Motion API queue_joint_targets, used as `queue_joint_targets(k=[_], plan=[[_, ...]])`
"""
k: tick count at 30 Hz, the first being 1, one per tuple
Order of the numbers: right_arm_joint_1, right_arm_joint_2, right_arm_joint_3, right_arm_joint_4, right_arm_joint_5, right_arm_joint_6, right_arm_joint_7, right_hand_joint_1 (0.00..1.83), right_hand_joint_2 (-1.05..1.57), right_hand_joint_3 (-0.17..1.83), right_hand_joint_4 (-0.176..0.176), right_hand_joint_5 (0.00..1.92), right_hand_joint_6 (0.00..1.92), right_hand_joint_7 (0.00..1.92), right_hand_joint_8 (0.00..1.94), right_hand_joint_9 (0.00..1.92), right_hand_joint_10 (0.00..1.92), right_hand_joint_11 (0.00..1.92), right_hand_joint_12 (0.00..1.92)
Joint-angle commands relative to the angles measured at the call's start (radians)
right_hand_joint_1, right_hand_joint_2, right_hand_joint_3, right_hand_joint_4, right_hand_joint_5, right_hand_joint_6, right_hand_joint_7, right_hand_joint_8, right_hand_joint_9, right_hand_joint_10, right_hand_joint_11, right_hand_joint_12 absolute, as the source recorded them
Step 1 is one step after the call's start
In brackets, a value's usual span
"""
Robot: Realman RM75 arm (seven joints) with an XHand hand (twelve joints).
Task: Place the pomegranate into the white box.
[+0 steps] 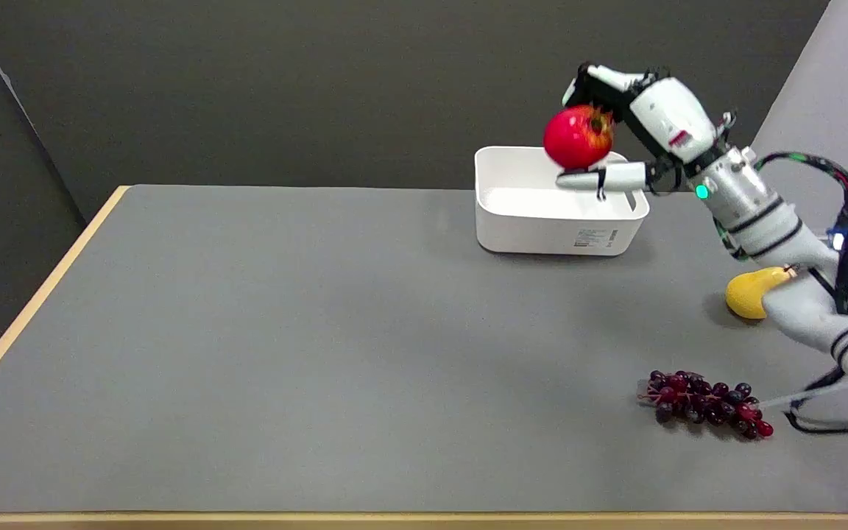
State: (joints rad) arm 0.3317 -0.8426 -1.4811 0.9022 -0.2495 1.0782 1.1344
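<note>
— While my right hand carries the pomegranate above the white box, which step is this?

— Transport, near its end. My fingers are wrapped round the fruit, one under it and others over its top; it hangs clear of the box, over the far right part of it.

— Next move?

— I judge: come down inside the walls, then spread the fingers.

— Orientation?

— Nearly round, so no real long axis; its crown points right, toward my palm.

Even, bright light; soft shadows; sharp focus.
</note>
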Motion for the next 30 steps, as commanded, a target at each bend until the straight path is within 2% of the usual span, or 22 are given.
queue_joint_targets(k=[1, 3, 5, 9, 19, 30], plan=[[0.459, -0.038, -0.365, -0.312, 0.096, -0.429, -0.431, 1.20, 0.99, 0.49, -0.107, 0.66, 1.45, 0.91, 1.36, 0.88, 1.50, 0.72, 1.92], [0.472, -0.043, -0.428, -0.330, 0.172, -0.480, -0.591, 1.19, 0.99, 0.50, -0.105, 0.66, 1.45, 0.91, 1.37, 0.88, 1.50, 0.72, 1.92], [0.472, -0.045, -0.458, -0.353, 0.227, -0.500, -0.677, 1.19, 0.99, 0.50, -0.101, 0.65, 1.46, 0.91, 1.37, 0.87, 1.49, 0.72, 1.92], [0.465, -0.050, -0.493, -0.387, 0.294, -0.552, -0.754, 1.19, 0.99, 0.51, -0.100, 0.65, 1.47, 0.90, 1.38, 0.87, 1.48, 0.73, 1.92], [0.398, -0.056, -0.486, -0.422, 0.314, -0.570, -0.767, 1.19, 1.03, 0.44, -0.100, 0.65, 1.46, 0.90, 1.36, 0.89, 1.43, 0.72, 1.92], [0.351, -0.057, -0.493, -0.385, 0.314, -0.569, -0.767, 1.19, 1.03, 0.43, -0.096, 0.64, 1.47, 0.90, 1.35, 0.89, 1.43, 0.74, 1.92]])
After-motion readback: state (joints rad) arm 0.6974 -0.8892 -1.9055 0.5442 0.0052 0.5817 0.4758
